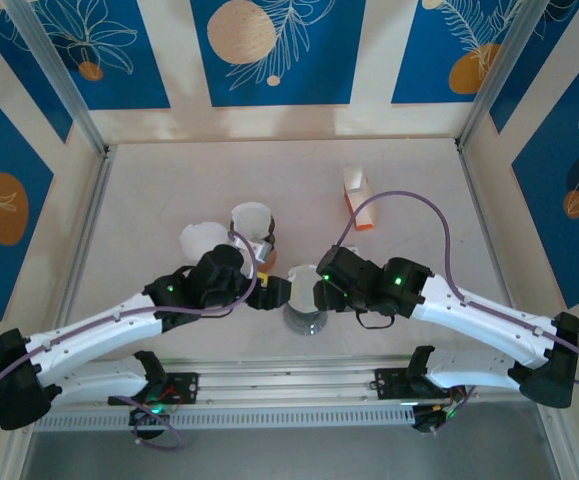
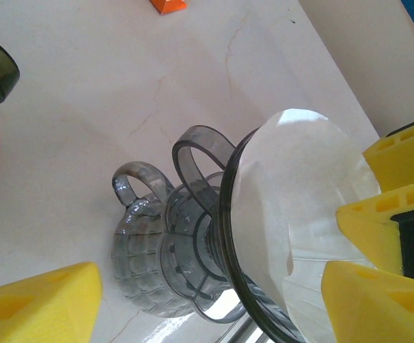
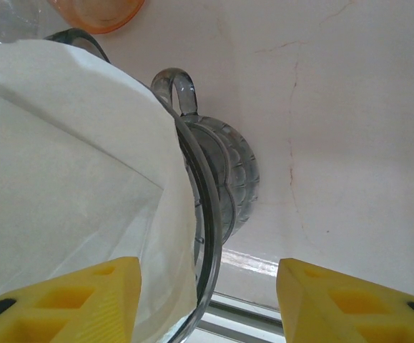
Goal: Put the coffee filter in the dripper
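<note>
The clear grey dripper (image 1: 307, 318) sits on a ribbed glass cup (image 2: 139, 250) at the near middle of the table. The white coffee filter (image 2: 299, 186) lies inside the dripper, its paper reaching up to the dark rim (image 3: 199, 207). My left gripper (image 2: 210, 275) is open, its yellow fingers wide on either side of the dripper's rim, and the left finger (image 2: 42, 304) stands clear of the glass. My right gripper (image 3: 208, 268) is open across the rim. One finger (image 3: 71, 300) is over the filter paper (image 3: 71, 164) and the other (image 3: 350, 300) is outside, well off the glass.
A second dripper with a filter (image 1: 253, 222) and a loose white filter (image 1: 203, 240) lie behind my left arm. An orange and white box (image 1: 357, 198) stands at the back right. The metal table rail (image 1: 299, 385) runs close below the cup.
</note>
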Robot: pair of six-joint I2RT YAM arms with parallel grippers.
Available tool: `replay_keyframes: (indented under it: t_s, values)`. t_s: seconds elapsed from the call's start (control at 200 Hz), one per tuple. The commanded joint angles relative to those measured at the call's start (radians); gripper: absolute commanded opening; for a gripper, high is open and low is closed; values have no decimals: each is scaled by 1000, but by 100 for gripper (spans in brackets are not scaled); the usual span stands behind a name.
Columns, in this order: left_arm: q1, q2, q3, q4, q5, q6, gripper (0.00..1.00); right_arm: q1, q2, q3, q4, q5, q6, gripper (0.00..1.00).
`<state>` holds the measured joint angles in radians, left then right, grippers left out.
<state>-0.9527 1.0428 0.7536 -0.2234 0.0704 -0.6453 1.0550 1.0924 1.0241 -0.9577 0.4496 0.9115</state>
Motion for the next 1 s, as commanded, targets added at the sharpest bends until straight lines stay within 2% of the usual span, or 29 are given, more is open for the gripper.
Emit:
replay_keyframes:
  t_s: [0.0,0.16,0.345,0.47,0.66,0.86,0.995]
  values:
    - [9,12,-2,26,20,9,83,7,0,2,-3,21,12,54]
    - [9,23,-1,75,37,15,86,5,3,4,-6,17,10,54]
    - [10,61,36,66,4,51,88,3,6,2,-8,15,10,54]
    - [10,105,50,63,-11,53,85,-1,10,-1,-2,8,9,54]
    - [17,126,59,32,-40,43,75,-3,15,-2,0,2,8,54]
    - [19,112,51,6,-55,34,71,-10,15,-4,-10,3,10,54]
    - [20,105,47,9,-43,28,74,-14,15,-9,-8,-1,10,54]
